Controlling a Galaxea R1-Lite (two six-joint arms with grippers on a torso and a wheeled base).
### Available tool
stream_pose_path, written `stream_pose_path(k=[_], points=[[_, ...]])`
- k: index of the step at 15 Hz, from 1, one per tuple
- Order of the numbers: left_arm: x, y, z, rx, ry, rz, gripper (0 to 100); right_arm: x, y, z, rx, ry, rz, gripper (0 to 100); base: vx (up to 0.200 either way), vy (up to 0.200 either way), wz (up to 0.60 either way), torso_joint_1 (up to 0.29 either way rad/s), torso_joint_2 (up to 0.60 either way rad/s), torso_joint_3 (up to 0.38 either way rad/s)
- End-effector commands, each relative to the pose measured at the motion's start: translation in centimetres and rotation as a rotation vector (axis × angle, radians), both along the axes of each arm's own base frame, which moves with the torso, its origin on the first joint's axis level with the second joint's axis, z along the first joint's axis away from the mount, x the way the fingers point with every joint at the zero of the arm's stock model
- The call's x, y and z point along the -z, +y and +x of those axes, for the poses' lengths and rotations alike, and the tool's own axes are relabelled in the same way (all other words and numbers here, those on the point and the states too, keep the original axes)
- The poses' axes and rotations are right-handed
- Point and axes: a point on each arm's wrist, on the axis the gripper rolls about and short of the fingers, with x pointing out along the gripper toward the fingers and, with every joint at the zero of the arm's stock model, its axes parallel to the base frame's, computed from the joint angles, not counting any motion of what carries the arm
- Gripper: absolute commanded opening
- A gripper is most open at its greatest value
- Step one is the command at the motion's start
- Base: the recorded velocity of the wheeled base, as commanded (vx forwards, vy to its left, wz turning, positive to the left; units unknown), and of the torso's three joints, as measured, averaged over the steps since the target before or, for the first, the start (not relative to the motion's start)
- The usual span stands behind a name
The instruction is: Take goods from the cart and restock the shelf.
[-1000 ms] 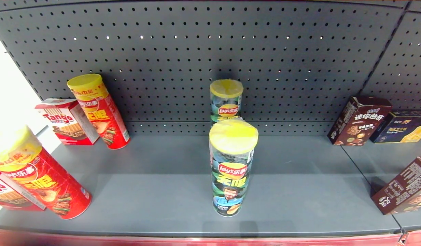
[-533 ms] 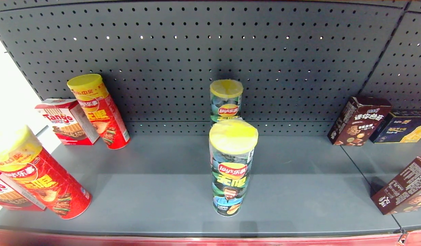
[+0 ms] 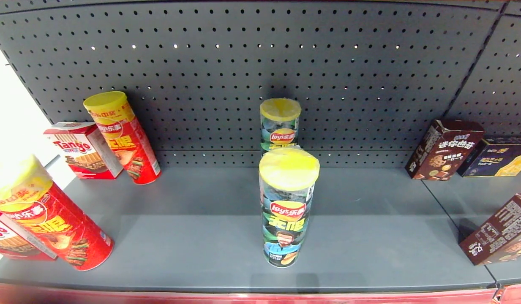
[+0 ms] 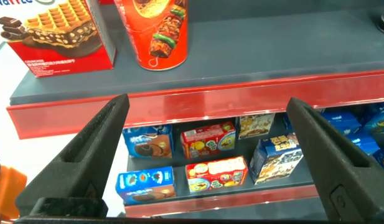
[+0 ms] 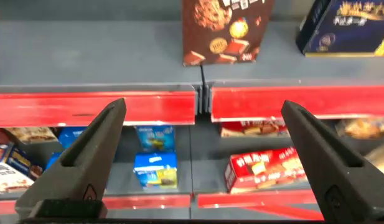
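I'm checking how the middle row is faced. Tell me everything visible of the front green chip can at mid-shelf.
The front green chip can is a tall tube, seemingly cardboard, with a yellow plastic lid. Its green-and-dark printed wrap bears a red logo, yellow characters and a cartoon face low down. It stands upright on the grey shelf, mid-width and toward the front edge, directly before a matching rear can. The two do not touch.
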Motion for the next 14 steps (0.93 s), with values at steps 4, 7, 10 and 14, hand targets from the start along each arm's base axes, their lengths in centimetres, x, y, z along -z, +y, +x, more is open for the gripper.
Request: stream_pose_path(k=[4,7,10,14], points=[[0.0,0.02,0.01,-0.013,0.002,-0.01,100,0.04,0.01,-0.09,-0.02,-0.011,-0.006,100,0.0,0.0,0.0,0.0,0.0,0.0],[0.0,0.04,0.01,-0.021,0.002,-0.01,100,0.03,0.02,-0.13,-0.017,-0.017,-0.003,100,0.0,0.0,0.0,0.0,0.0,0.0],[0.0,0.04,0.01,-0.021,0.002,-0.011,100,0.03,0.02,-0.12,-0.017,-0.016,-0.002,100,0.0,0.0,0.0,0.0,0.0,0.0],[0.0,0.03,0.01,-0.015,0.002,-0.005,100,0.03,0.02,-0.13,-0.019,-0.017,-0.002,100,-0.05,0.0,0.0,0.002,0.0,0.001]])
